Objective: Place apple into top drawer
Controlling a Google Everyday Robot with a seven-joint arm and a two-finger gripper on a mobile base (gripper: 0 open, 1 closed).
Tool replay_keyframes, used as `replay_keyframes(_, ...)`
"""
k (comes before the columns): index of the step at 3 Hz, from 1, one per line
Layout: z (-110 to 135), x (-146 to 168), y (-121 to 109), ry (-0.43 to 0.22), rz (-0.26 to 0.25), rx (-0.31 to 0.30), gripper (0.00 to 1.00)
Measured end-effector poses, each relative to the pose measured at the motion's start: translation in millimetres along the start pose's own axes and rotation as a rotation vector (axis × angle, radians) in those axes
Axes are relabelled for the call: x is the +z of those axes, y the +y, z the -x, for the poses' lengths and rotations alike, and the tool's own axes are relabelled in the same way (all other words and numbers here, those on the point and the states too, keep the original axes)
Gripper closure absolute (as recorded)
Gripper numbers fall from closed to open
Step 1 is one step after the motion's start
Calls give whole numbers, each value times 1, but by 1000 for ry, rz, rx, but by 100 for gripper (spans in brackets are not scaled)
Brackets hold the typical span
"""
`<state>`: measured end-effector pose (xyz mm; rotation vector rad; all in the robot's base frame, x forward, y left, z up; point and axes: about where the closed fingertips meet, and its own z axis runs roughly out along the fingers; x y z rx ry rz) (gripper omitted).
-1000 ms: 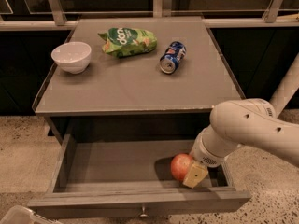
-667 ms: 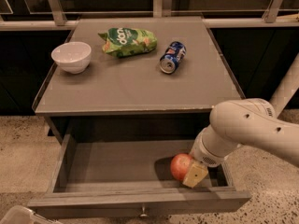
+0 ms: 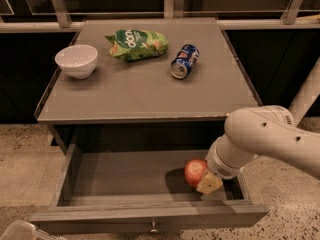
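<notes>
The round orange-red apple (image 3: pixel 194 171) is inside the open top drawer (image 3: pixel 125 174), at its right side near the front. The grey drawer is pulled out from under the cabinet top, and its small metal knob (image 3: pixel 153 228) shows on the front panel. My gripper (image 3: pixel 207 181) reaches down into the drawer from the right and is against the apple's right side. The white arm (image 3: pixel 265 134) hides the drawer's right end. I cannot tell whether the apple rests on the drawer floor.
On the grey cabinet top (image 3: pixel 145 94) stand a white bowl (image 3: pixel 76 60) at the left, a green snack bag (image 3: pixel 136 44) at the back and a blue soda can (image 3: pixel 184 61) lying on its side. A speckled floor lies around the cabinet.
</notes>
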<state>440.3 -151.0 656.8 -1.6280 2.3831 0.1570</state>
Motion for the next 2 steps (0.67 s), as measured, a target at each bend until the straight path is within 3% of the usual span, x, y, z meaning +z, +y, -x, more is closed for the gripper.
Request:
replay_keyframes(1, 0, 0, 0, 0, 0, 0, 0)
replay_keyframes(2, 0, 0, 0, 0, 0, 0, 0)
